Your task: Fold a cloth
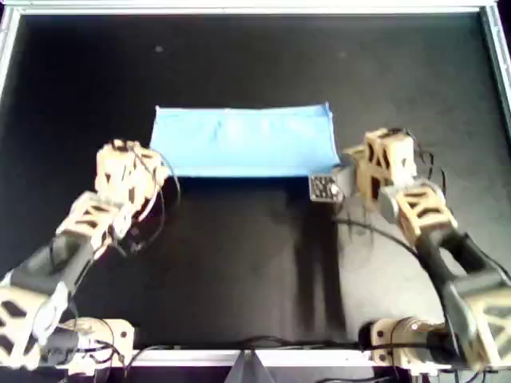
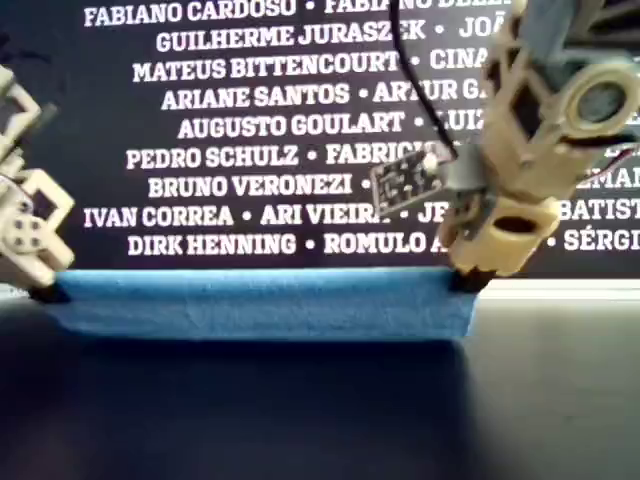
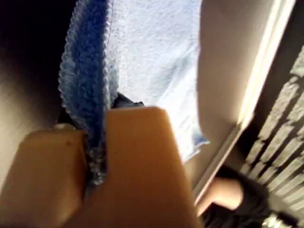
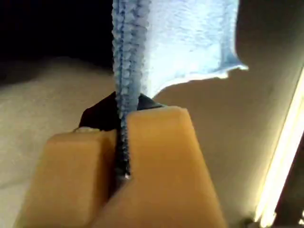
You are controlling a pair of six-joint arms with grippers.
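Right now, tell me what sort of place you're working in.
Probably a robotics lab or demo stand: a black work mat with a metal frame, a dark backdrop wall printed with white people's names, and two tan lattice arms, each hand pinching a light sky-blue thin fabric cloth.

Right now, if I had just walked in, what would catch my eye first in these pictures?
The cloth, a bright blue folded strip, stands out against the black table, lying across its middle toward the far side in the overhead view. A tan arm holds each of its ends: my first end effector and my second end effector are both shut on its layered edge. In the exterior view, a wall of white names fills the background.
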